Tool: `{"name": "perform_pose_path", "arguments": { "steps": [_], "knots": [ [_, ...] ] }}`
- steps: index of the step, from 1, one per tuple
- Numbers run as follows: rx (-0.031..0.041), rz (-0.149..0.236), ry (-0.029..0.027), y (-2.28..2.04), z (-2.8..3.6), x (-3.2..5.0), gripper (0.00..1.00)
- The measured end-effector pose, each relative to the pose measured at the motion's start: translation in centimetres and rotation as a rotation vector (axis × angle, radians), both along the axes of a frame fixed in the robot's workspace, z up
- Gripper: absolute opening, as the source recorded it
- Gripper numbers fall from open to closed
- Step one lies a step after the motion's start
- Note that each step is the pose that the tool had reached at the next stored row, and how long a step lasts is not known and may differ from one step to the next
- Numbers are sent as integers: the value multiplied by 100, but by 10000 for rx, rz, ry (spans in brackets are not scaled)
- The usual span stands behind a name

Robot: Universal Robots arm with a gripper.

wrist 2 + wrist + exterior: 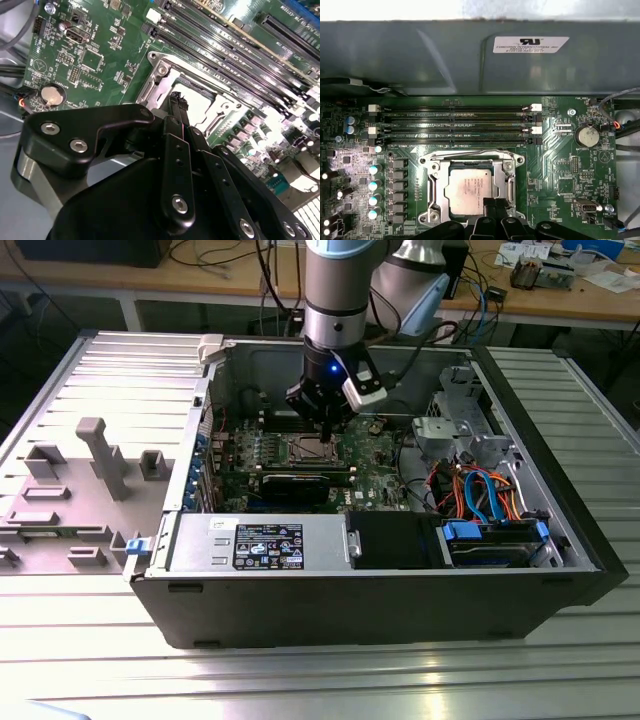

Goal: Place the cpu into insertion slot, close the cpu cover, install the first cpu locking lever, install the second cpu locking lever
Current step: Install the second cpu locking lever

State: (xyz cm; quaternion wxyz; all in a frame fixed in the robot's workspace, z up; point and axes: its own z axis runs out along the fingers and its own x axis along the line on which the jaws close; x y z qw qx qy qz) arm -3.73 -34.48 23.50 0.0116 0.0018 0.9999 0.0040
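Jaws of mine hang low inside the open computer case in the exterior view, over the insertion slot. Second wrist view: they are pinched narrow, empty, tips just above the cpu. First wrist view: the cpu lies flat and square in the slot, framed by the cpu cover — which levers are latched I cannot tell.

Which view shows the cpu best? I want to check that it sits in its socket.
The first wrist view: the cpu faces the camera, framed by the cover. The second wrist view shows a pale part of it behind the pincer. In the exterior view it is a small patch under the arm.
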Motion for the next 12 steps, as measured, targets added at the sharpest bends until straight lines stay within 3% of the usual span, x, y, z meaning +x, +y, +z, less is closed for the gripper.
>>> {"name": "perform_pose_path", "arguments": {
  "steps": [3, 5, 12],
  "knots": [
    [-37, -1, 0, -2, 49, -1, 11],
    [-64, -1, 3, -12, 49, -1, 11],
    [-72, -2, 7, -109, 36, -1, 11]
  ]
}}
